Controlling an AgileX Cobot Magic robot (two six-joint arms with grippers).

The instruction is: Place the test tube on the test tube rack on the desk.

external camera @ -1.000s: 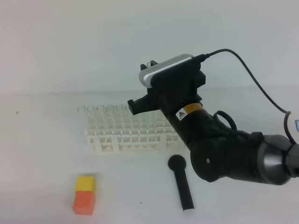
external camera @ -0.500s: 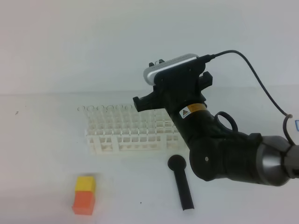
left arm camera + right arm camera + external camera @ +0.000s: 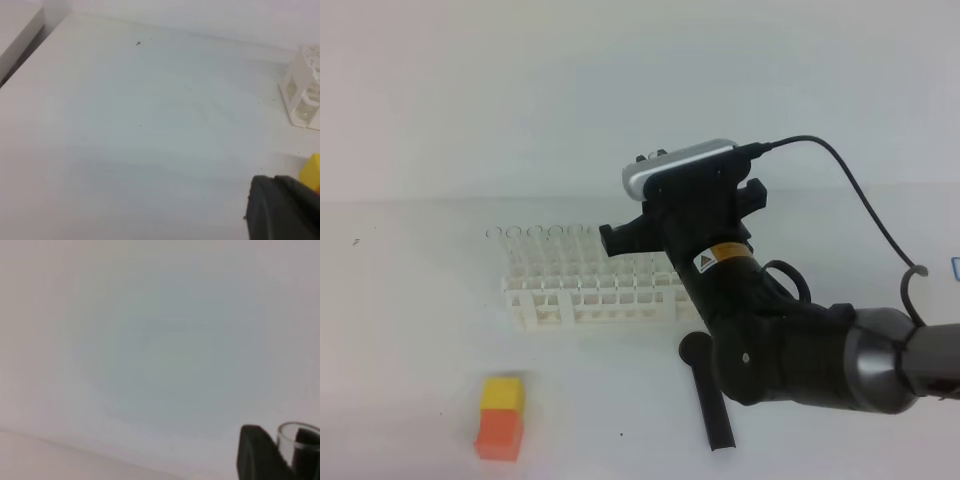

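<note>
The white test tube rack (image 3: 588, 278) stands on the desk (image 3: 410, 330) left of centre. My right gripper (image 3: 617, 238) hovers over the rack's right end, pointing to the back. In the right wrist view the clear round rim of the test tube (image 3: 298, 432) sits between the black fingers (image 3: 256, 450), so my right gripper (image 3: 282, 454) is shut on it; the tube's body is hidden. In the exterior view I cannot make out the tube. My left gripper (image 3: 282, 210) shows only as a black shape at the bottom right of the left wrist view, shut and empty.
A black scoop (image 3: 707, 395) lies on the desk in front of the rack, partly under the right arm. An orange-and-yellow block (image 3: 502, 416) stands at the front left. The rack's corner (image 3: 305, 92) and the block (image 3: 312, 171) sit at the left wrist view's right edge.
The right wrist rose and shifted a little right, then came back down and left over the rack's right end. The grip on the tube is unchanged.
</note>
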